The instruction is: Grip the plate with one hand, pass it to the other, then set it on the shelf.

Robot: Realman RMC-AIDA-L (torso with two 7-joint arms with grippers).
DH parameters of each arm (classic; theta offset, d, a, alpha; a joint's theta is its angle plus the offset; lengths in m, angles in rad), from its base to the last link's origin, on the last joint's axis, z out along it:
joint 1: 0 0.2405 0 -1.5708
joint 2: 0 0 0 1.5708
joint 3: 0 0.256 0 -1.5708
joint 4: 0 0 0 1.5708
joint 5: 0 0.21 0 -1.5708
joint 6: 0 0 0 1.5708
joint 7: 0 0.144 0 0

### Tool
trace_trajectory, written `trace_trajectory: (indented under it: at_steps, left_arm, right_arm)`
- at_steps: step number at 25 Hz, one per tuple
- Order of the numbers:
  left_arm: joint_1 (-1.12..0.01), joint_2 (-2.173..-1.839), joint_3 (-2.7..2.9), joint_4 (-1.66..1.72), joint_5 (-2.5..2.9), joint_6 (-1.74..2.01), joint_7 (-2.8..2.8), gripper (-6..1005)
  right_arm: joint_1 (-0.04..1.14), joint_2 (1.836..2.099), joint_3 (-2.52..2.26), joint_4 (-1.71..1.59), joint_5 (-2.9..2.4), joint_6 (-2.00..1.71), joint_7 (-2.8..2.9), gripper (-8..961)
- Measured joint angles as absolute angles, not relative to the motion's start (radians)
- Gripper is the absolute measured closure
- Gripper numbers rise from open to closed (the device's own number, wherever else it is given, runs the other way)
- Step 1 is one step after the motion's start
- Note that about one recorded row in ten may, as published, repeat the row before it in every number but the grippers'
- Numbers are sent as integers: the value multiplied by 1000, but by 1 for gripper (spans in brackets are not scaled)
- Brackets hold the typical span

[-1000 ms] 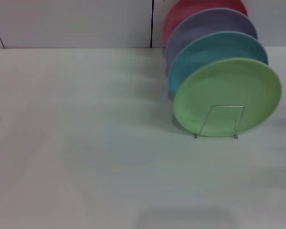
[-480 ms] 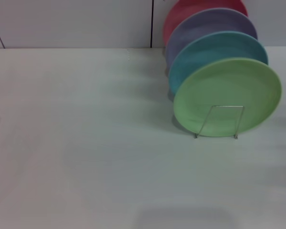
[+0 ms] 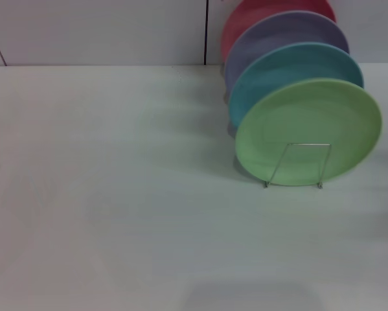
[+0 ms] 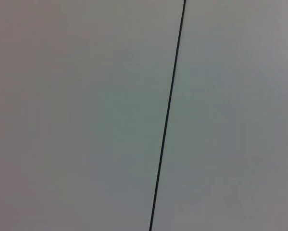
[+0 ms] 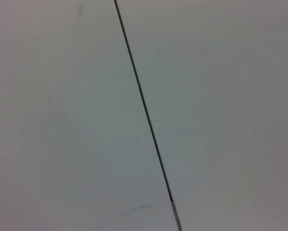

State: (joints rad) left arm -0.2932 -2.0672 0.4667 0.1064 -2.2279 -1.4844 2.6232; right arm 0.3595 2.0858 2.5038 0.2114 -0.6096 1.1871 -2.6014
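Left end effector: not in the head view; its wrist camera shows only a pale flat surface (image 4: 86, 120) crossed by one thin dark seam (image 4: 167, 120), so whether it is spread or pressed together cannot be told.
Right end effector: also out of the head view; its wrist camera shows a like pale surface (image 5: 220, 96) with a slanting dark seam (image 5: 144, 106), and its state cannot be told either.
Arm pose: neither arm reaches into the head view, so no pose can be read.
Plate (image 3: 309, 132): stands on edge in the shelf (image 3: 297, 166), nearly upright and leaning slightly back, its broad face turned toward the camera.
Plate place: right of centre on the tabletop (image 3: 116, 214), foremost in the row.
Shelf: thin wire rods; one bent loop crosses the plate's lower front, its feet on the tabletop.
Row behind: blue plate (image 3: 291, 65) just behind the green one, then a lavender plate (image 3: 278, 32), then a red plate (image 3: 258, 13), each overlapped by the one in front.
Plate versus end effectors: no end effector appears near it or touches it.
Background: pale wall (image 3: 96, 29) with dark seams behind the tabletop.
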Motion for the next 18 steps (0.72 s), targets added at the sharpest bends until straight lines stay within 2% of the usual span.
trace_trajectory:
  at_steps: [18]
  left_arm:
    - [-287, -2067, 460, 97, -2230, -1501, 2627, 273]
  right_arm:
    - [372, 2084, 2528, 212, -585, 1180, -2604, 245]
